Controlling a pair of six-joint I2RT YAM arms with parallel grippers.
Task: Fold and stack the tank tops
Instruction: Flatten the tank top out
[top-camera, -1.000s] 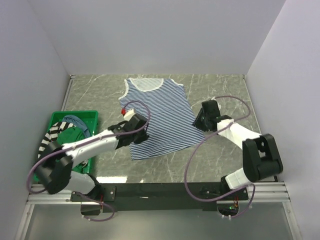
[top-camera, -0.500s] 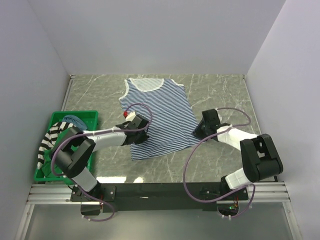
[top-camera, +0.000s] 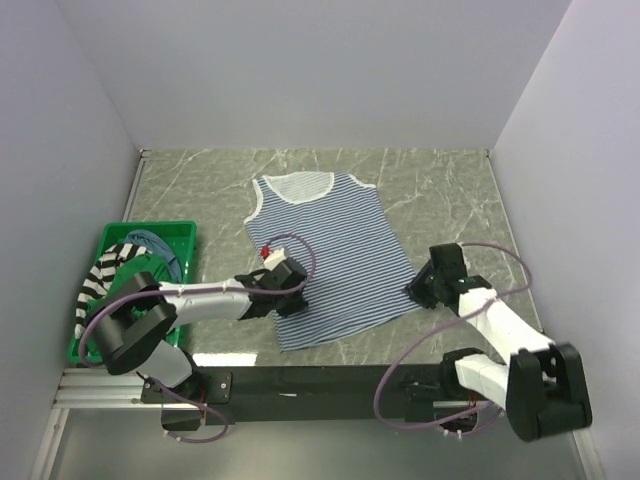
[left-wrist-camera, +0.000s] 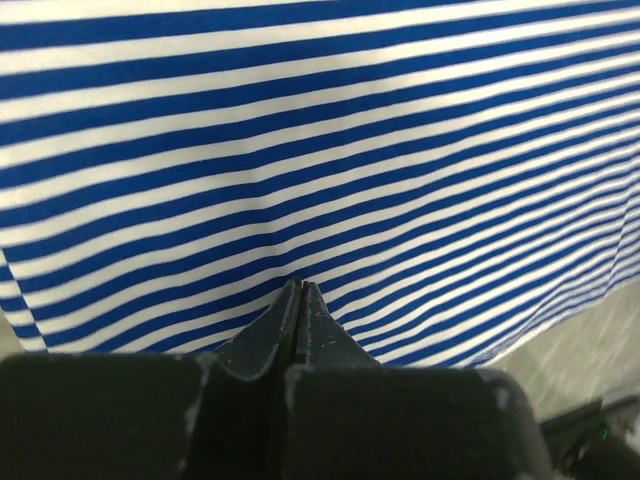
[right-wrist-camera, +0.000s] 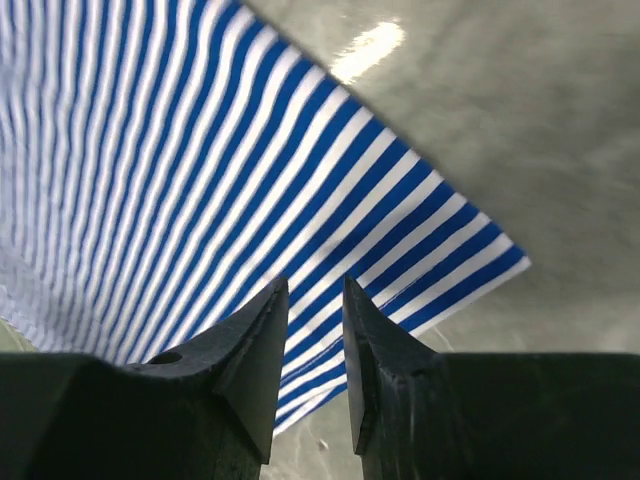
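tank tops, count: four are showing, one out on the worktop (top-camera: 440, 190) and three bunched in the bin.
thin navy-white striped tank top (top-camera: 335, 250): it is lying flat and face up in the middle of the worktop, neck hole at the far end, hem toward the near edge and slanting to the right.
green bin (top-camera: 150, 228): one is sitting at the left edge of the worktop, well apart from the spread top.
bold black-white striped tank top (top-camera: 100, 278): it is spilling over the bin's left rim, and most of it is hidden in the heap.
green tank top (top-camera: 138, 270): it is lying crumpled in the middle of the bin, its shape hard to make out.
dusty blue tank top (top-camera: 152, 240): only a thin strip is peeking out at the far end of the bin.
arms, count: two are reaching over the worktop.
left gripper (left-wrist-camera: 299, 288): it is sitting at the near left edge of the thin striped top, jaws pressed together on a small pinch of cloth, creases running out from the tips.
right gripper (right-wrist-camera: 314, 282): it is hanging over the near right hem corner, jaws standing a narrow gap apart with stripes showing between them.
red bit (top-camera: 265, 250): it is sitting on the left wrist, too small to read.
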